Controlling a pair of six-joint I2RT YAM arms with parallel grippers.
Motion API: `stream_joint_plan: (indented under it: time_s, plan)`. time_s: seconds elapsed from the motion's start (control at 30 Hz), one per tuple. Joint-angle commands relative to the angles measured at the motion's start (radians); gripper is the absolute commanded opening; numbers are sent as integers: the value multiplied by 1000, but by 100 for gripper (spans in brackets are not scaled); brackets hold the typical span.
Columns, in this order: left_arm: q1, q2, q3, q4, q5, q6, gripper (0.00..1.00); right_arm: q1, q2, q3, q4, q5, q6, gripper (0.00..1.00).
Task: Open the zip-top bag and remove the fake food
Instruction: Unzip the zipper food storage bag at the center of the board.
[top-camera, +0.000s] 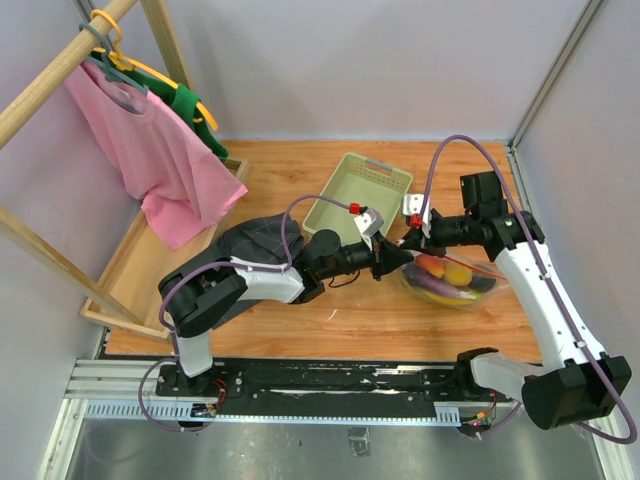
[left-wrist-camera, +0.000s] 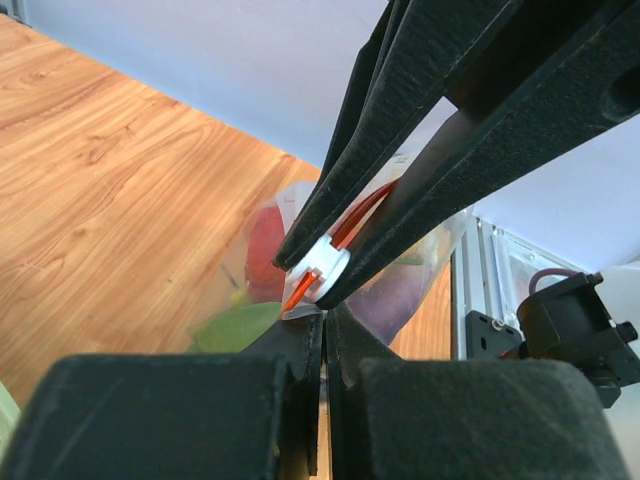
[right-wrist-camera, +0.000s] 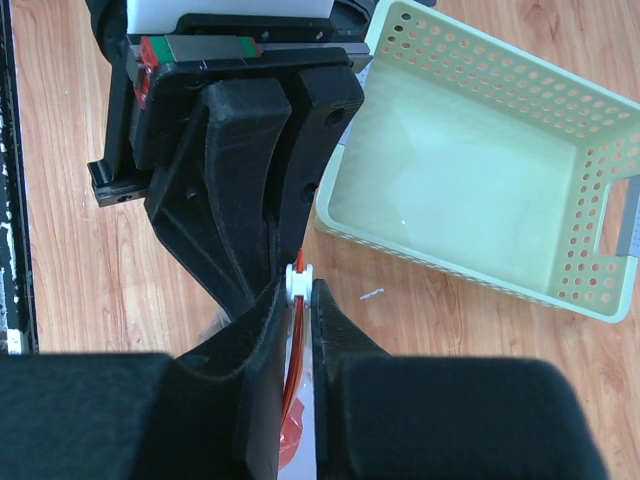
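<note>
Clear zip-top bag, fake food inside

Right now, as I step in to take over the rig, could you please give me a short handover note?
Left gripper: shut on the zip edge of the bag, right next to the white slider.
Right gripper: closed on the white slider, orange zip strip between its fingers.
Bag: held up above the table beside the tray, zip end held between the two grippers.
Toy food: all inside the bag; the tray holds nothing.
Done: both grips set at the zip.
Left: pull the zip open, then take the toy food out.
</note>
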Motion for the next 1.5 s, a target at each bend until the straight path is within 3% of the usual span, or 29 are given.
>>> stream_joint_plan:
  time_s: [0.0,0.37,0.67,1.1,1.23,1.27,1.4,1.47]
  plan:
    - [-12,-69,2,64,14,5,0,23,-26,-6,11,16,35,2]
    - [-32,-175,-77,70,-17,10,0,21,-57,97,-56,-70,135,1]
    - [-54,-273,-170,56,-113,33,0,22,-84,87,-82,-146,193,1]
    - [-89,-295,-184,-20,-311,0,0,22,-130,42,-87,-105,251,1]
    - [-89,-304,-224,66,-282,-3,2,22,-144,31,-96,-86,265,1]
    - [-89,-308,-239,100,-248,8,7,21,-146,31,-100,-90,263,1]
    - [-88,-372,-311,148,-152,98,51,20,-144,55,-130,-110,220,1]
    - [-83,-424,-339,109,-123,167,60,20,-138,77,-165,-124,171,1]
